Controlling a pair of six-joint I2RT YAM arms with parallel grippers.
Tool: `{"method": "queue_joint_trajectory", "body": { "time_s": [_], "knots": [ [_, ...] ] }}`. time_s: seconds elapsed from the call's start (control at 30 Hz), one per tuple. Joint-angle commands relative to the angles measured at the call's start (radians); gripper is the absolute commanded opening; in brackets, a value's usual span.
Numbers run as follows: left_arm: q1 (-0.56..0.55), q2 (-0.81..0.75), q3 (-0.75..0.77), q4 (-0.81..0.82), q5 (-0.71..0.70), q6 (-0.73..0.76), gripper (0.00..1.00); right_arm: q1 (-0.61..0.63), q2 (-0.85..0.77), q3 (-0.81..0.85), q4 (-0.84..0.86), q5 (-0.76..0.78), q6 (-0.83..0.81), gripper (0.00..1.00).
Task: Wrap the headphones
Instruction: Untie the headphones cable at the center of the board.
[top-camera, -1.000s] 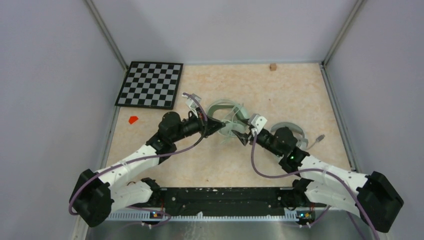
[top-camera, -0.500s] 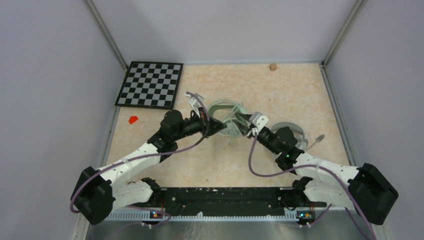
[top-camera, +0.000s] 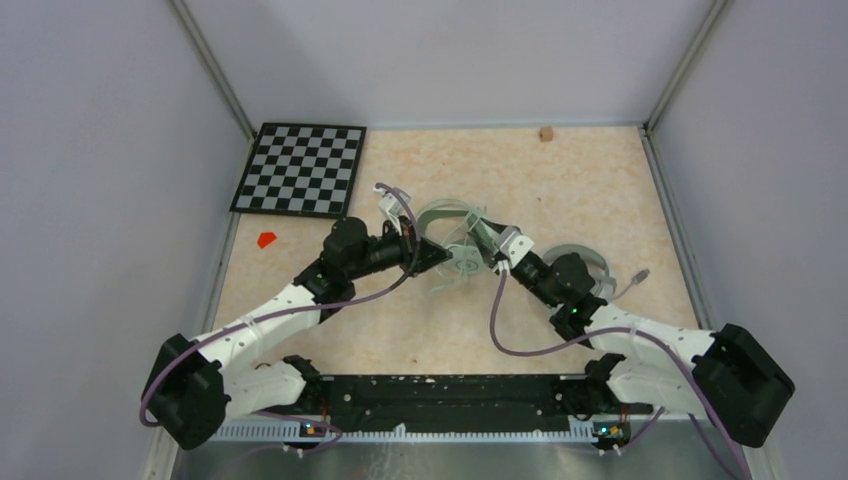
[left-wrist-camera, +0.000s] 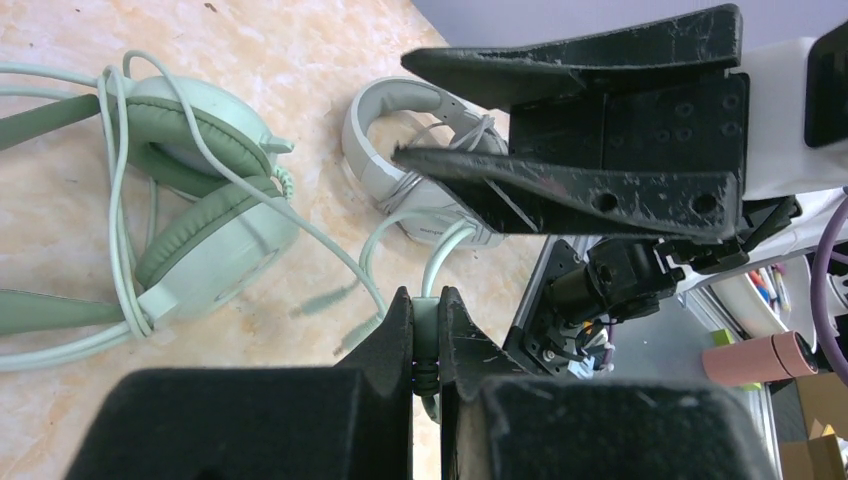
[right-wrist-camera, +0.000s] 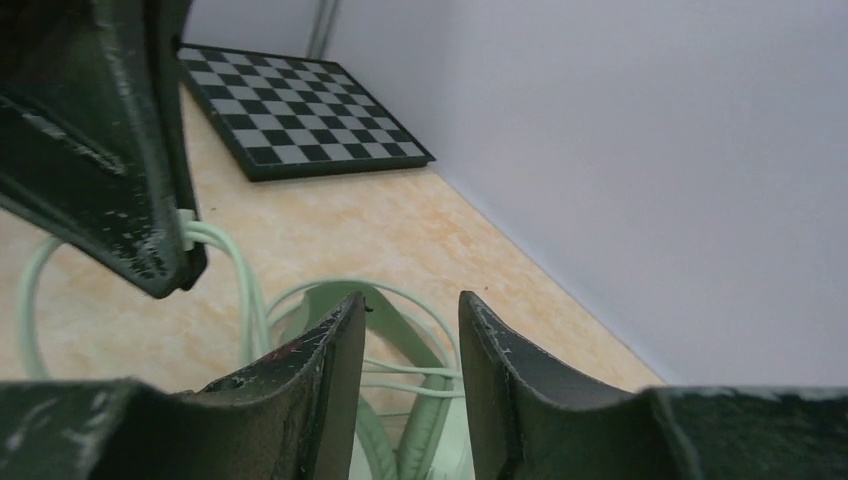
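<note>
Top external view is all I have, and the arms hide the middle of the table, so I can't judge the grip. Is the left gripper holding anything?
Observer: Yes. The left wrist view shows the left gripper shut on the pale-green cable of the mint-green headset.
Operator: And the right one?
Observer: In the right wrist view the right gripper has its jaws apart, with nothing pinched between them.
Operator: How does the white headset look?
Observer: In the left wrist view the white headset lies on the table with grey cable looped around it.
</note>
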Motion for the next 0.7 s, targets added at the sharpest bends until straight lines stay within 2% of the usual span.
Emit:
{"method": "queue_joint_trajectory", "body": {
  "time_s": [0.0,0.17,0.33,0.5,0.67],
  "knots": [
    [0.002,-0.007,0.049,0.034,0.016,0.005,0.0,-0.005,-0.106,-0.024,-0.033,-0.151,0.049,0.41],
    [0.003,0.001,0.076,0.022,0.027,0.007,0.0,-0.004,-0.265,-0.049,-0.206,-0.217,0.056,0.52],
    [0.003,0.01,0.088,0.024,0.037,0.005,0.0,-0.004,-0.325,-0.039,-0.267,-0.298,0.061,0.58],
    [0.003,0.005,0.092,0.025,0.057,-0.005,0.0,0.005,-0.273,-0.021,-0.216,-0.263,0.035,0.58],
    [0.003,0.005,0.099,0.023,0.08,-0.008,0.0,0.014,-0.15,0.027,-0.145,-0.209,-0.016,0.57]
  ]
}}
